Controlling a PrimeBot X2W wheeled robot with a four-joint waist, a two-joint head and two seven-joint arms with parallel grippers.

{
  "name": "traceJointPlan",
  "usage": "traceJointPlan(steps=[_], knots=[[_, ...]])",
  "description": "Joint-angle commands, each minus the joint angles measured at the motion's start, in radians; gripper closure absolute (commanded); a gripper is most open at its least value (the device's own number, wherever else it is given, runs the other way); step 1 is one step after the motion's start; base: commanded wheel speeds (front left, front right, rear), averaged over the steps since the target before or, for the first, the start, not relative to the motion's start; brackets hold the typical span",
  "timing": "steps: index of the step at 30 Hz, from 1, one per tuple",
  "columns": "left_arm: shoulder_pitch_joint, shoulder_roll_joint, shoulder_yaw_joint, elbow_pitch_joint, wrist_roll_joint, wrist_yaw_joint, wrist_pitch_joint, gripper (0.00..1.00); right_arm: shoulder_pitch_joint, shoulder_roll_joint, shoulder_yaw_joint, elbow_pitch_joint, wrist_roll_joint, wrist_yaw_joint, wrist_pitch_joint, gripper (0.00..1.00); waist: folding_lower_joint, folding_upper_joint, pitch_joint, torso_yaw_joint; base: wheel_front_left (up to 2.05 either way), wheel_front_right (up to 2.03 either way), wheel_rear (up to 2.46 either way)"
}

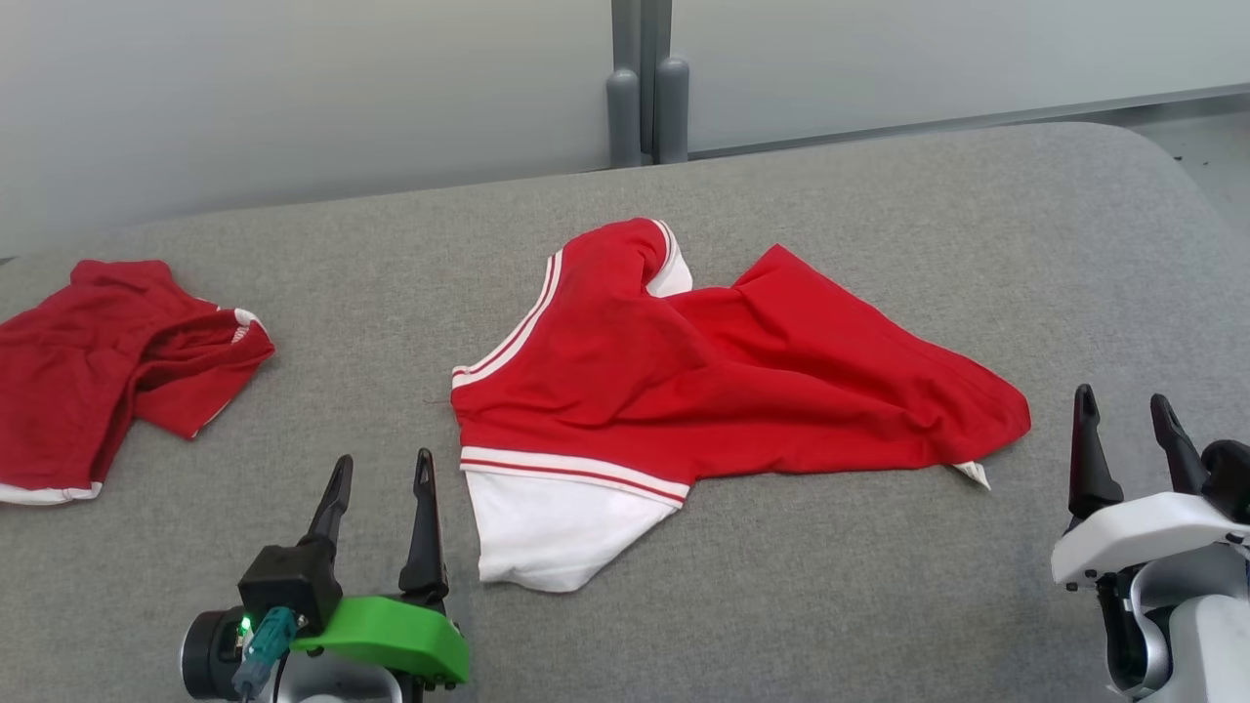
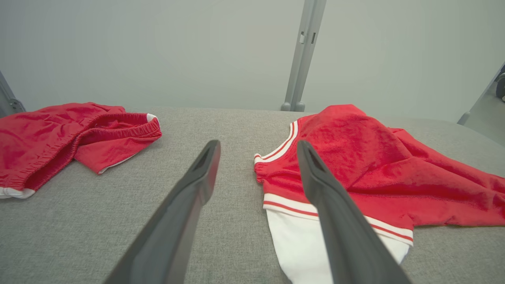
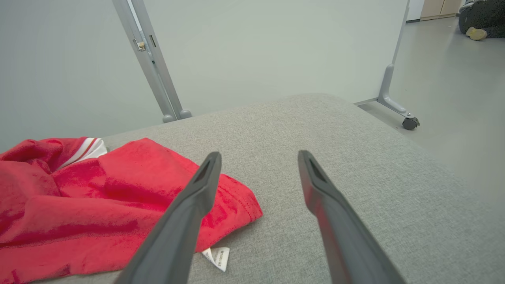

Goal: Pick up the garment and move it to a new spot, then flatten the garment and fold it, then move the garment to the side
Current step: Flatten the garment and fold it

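Red jersey (image 1: 684, 371) lies crumpled mid-frame; left gripper (image 1: 383, 457) and right gripper (image 1: 1121, 394), at the lower corners, are both released. Pinching doubled layers could drag folds instead of flattening.

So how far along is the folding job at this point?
Done: possibly the move; the garment lies on the table, ungripped. In hand: nothing; left end effector and right end effector are open beside it. Remaining: flattening, folding, moving aside; it's crumpled.
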Motion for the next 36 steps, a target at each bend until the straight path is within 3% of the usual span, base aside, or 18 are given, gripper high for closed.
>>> traceJointPlan(steps=[1, 15, 25, 36], knots=[[0.024, 0.011, 0.000, -0.006, -0.010, -0.001, 0.004, 0.00, 0.022, -0.003, 0.013, -0.045, -0.016, 0.000, 0.013, 0.00, 0.0000, 0.0057, -0.029, 0.000, 0.00, 0.00, 0.00], [0.131, 0.055, -0.018, -0.075, -0.009, 0.011, 0.018, 0.00, 0.131, -0.003, 0.095, -0.261, -0.014, 0.000, 0.075, 0.00, 0.0000, 0.0057, -0.101, 0.010, 0.00, 0.00, 0.00], [0.188, 0.053, 0.002, -0.133, -0.022, 0.056, 0.011, 0.00, 0.179, -0.003, 0.137, -0.329, -0.014, 0.000, 0.074, 0.00, 0.0000, 0.0057, -0.117, 0.002, 0.00, 0.00, 0.00], [0.192, 0.059, 0.010, -0.143, -0.023, 0.070, 0.007, 0.00, 0.175, -0.003, 0.175, -0.334, 0.000, 0.000, 0.087, 0.00, 0.0000, 0.0057, -0.113, 0.010, 0.00, 0.00, 0.00]])
